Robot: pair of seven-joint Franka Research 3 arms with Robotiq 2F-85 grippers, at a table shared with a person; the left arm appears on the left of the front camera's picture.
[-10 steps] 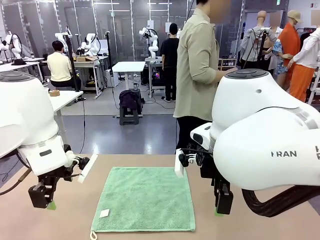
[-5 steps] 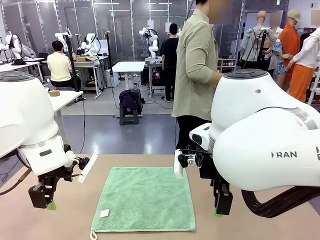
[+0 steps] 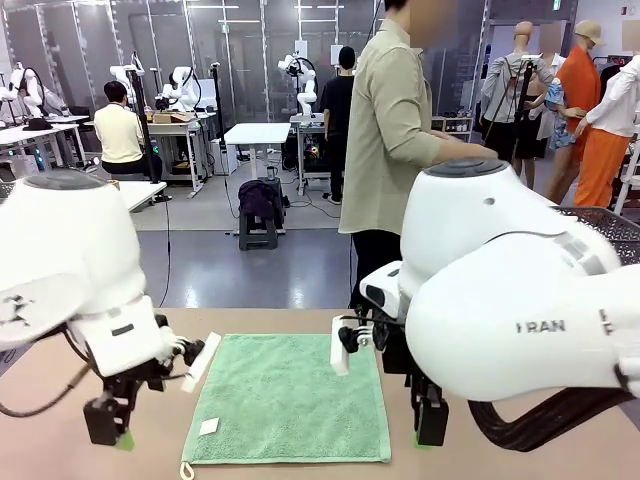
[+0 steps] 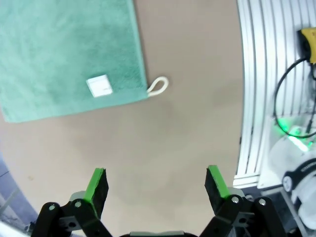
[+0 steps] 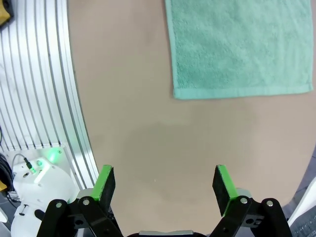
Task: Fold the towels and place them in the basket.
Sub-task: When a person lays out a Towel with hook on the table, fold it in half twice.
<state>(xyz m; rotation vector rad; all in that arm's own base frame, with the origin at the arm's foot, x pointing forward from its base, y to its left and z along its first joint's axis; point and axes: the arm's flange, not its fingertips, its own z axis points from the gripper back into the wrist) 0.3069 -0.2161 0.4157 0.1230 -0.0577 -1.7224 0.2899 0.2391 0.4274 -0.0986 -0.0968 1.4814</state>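
Now the first fold of the mint towel (image 3: 290, 395) is being prepared — left gripper (image 4: 154, 173) and right gripper (image 5: 163, 172) are being held wide, empty; its near corners likely need pinching next.

Front camera at desk (image 3: 50, 450) near edge, facing across toward person (image 3: 390, 130). Wrist cameras look down, close above desk; each shares one near towel (image 3: 285, 400) corner with front.

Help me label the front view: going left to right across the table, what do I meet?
First the left gripper, open → mint green towel lying flat → right gripper, open → dark mesh basket at the far right edge.
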